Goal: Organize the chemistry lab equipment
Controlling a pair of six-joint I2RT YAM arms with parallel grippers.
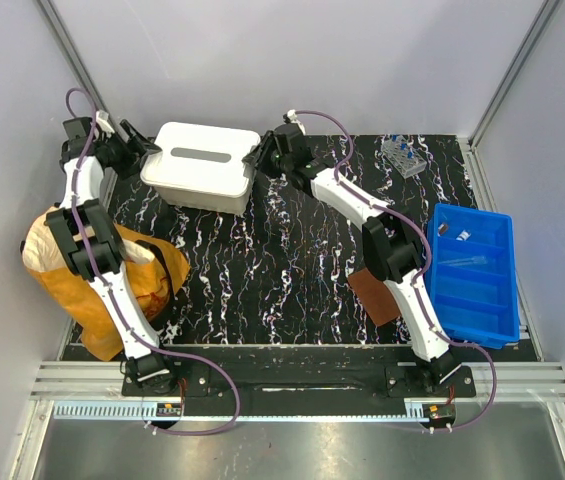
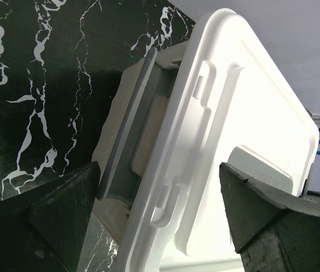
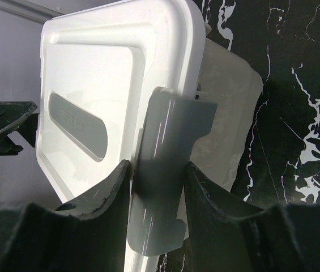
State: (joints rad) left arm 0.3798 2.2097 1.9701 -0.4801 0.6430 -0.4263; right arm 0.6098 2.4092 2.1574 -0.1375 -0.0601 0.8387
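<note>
White lidded plastic box (image 1: pixel 202 165) lies lengthwise between our grippers: right gripper (image 3: pixel 157 170) pinches its grey end latch (image 3: pixel 171 124); left gripper (image 2: pixel 157 187), spread wide and empty, straddles the opposite end.

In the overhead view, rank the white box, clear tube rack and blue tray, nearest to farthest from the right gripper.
1. White box, touching the right gripper, back centre.
2. Clear tube rack, back right.
3. Blue tray, right edge, nearer front.

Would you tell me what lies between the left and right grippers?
The white lidded box, clearest in the top view: the left gripper stands open at one end, the right gripper grips its grey latch at the other.
</note>
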